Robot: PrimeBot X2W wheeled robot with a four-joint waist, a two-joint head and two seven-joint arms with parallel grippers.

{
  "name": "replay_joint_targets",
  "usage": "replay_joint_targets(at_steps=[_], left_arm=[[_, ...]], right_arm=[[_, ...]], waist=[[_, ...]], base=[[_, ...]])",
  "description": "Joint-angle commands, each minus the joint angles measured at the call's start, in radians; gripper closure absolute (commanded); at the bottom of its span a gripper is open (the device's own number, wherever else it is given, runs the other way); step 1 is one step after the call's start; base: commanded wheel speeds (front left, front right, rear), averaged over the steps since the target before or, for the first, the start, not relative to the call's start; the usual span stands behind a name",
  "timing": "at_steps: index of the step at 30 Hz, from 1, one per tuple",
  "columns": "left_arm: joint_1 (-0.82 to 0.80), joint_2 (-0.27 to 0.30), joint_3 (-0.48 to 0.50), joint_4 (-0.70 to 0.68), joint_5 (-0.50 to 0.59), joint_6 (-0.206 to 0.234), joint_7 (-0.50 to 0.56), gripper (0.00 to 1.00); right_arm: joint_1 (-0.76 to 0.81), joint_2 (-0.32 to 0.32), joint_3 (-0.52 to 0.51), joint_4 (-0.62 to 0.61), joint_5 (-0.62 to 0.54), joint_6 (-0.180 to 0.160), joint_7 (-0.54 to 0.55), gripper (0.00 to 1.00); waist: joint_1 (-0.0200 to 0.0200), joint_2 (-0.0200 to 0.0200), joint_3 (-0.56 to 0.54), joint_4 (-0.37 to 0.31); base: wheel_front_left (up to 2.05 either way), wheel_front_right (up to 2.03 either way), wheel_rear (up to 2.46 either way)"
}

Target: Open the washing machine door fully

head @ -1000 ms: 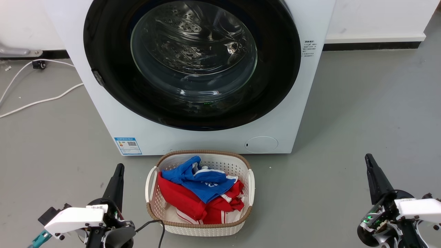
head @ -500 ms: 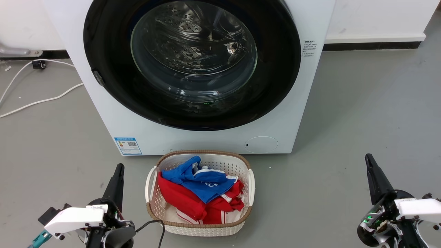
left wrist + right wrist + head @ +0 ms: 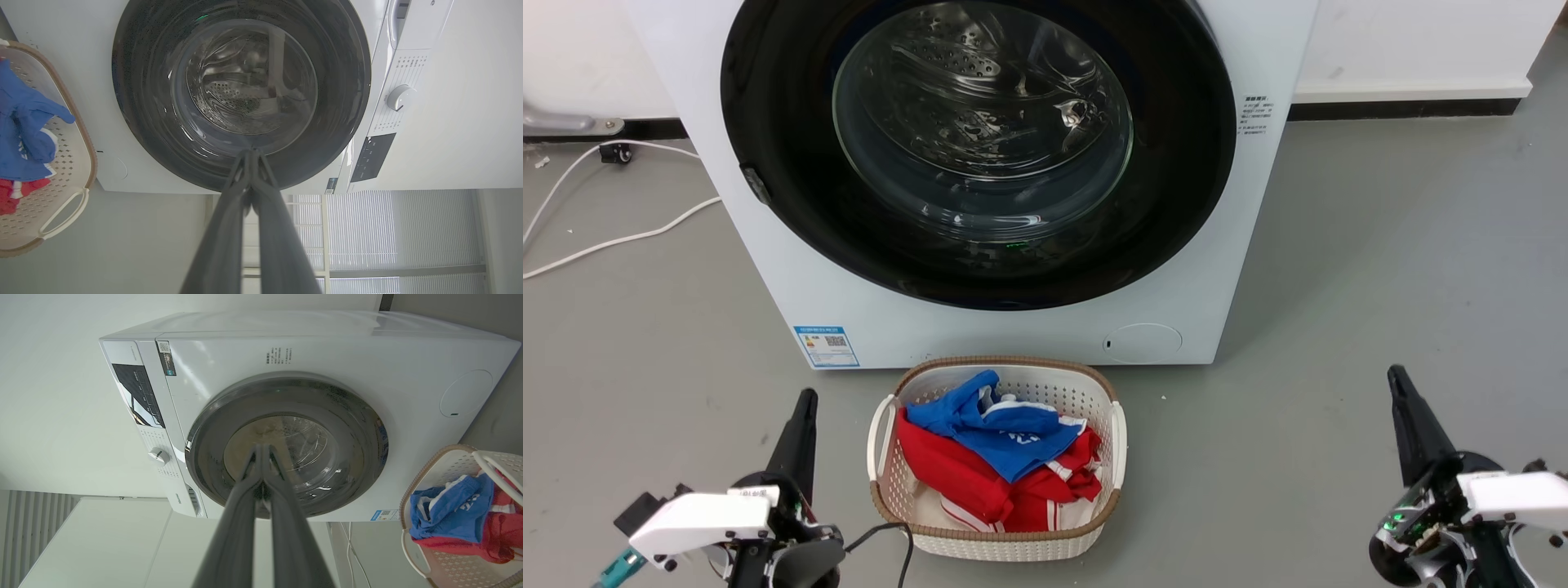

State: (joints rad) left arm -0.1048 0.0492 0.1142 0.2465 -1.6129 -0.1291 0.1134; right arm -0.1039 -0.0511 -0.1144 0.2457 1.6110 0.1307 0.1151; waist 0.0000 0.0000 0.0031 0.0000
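The jaws of both grippers are pressed together, with nothing held. In the head view, the left gripper [image 3: 805, 402] and right gripper [image 3: 1397, 380] are seen low at either side of a laundry basket [image 3: 996, 543] — well apart from the washing machine [image 3: 1013, 335]. The washing machine door [image 3: 784, 204] is seen shut. In the left wrist view, the fingers are aimed at the door's black rim; in the right wrist view, at its glass.

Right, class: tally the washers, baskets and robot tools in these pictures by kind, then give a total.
Washer: 1
Basket: 1
Tools: 2 (left tool, right tool)
Total: 4
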Motion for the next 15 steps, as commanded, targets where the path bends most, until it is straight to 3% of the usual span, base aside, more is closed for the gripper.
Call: replay_joint_targets(at_steps=[1, 15], left_arm=[[0.0, 0.0, 0.0, 0.001, 0.0, 0.0, 0.0, 0.0], [0.023, -0.002, -0.054, -0.012, 0.05, 0.001, -0.062, 0.0]], right_arm=[[0.0, 0.0, 0.0, 0.001, 0.0, 0.0, 0.0, 0.0], [0.046, -0.007, 0.036, -0.03, -0.063, 0.0, -0.058, 0.0]], waist=[[0.0, 0.0, 0.0, 0.0], [0.0, 0.0, -0.004, 0.001]], base=[[0.0, 0.0, 0.0], [0.0, 0.0, 0.0]])
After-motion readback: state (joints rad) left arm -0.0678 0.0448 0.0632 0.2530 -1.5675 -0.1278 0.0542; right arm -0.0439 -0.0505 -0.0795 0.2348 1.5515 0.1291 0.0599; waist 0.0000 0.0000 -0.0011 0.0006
